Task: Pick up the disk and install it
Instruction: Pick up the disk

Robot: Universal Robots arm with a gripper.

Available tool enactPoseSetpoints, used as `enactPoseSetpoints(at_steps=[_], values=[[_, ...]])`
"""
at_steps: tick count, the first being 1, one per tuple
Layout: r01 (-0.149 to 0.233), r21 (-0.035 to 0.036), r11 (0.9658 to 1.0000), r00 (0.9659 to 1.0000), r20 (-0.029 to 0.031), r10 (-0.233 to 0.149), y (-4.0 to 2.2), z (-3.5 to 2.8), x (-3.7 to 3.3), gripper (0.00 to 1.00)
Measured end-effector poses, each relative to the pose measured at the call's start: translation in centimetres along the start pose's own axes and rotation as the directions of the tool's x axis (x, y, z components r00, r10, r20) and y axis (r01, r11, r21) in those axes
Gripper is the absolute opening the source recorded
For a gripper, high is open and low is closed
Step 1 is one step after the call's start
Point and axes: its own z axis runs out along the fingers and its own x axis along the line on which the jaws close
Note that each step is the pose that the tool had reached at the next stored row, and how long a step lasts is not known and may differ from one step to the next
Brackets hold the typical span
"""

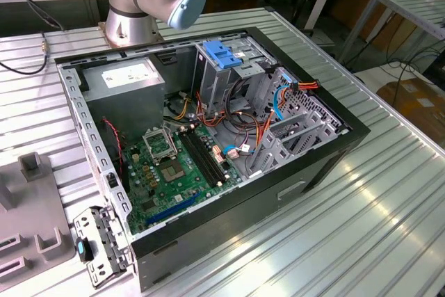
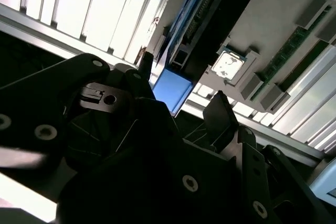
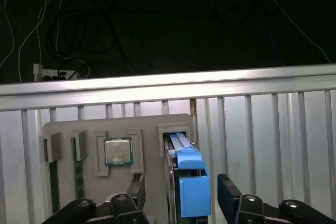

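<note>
Nearest to us in the first wrist view is the gripper [image 3: 181,182]. It is spread wide and holds nothing. Its two black fingers [image 3: 228,192] sit one on each side of the disk [image 3: 193,192]. We can see a little gap on each side, so they do not seem to touch it.

The disk stands on its edge in a slot of the grey tray [image 3: 105,125], at one end of the tray. Its blue end pokes up between the fingers. In the second wrist view the same blue end [image 2: 172,88] shows between the two finger tips.

Also in the tray, near the disk's slot, lies a square chip [image 3: 118,151]. A thin green memory stick [image 3: 76,174] sits in the tray past the chip.

The tray rests on the ribbed metal tabletop [image 3: 262,129]. In the exterior view the open computer case [image 1: 222,220] stands on the tabletop just beside the tray [image 1: 31,206].

We think the picking-up step is in hand, and the installing has not begun. A good hold calls for the fingers to press evenly on both flat sides. The disk should then come straight up out of the slot, so it does not catch on the tray.
</note>
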Motion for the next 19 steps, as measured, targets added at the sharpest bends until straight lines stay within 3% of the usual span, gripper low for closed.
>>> enactPoseSetpoints(at_steps=[8, 11, 14, 19], values=[[0.0, 0.0001, 1.0, 1.0, 0.0, 0.0, 0.08, 1.75, -0.02, 0.65], [0.0, 0.0001, 1.0, 1.0, 0.0, 0.0, 0.08, 1.8, -0.04, 0.51], [0.0, -0.0001, 1.0, 1.0, -0.0001, 0.0, 0.08, 1.37, -0.05, 0.51], [0.0, 0.0, 1.0, 1.0, 0.0, 0.0, 0.08, 1.36, -0.06, 0.51]])
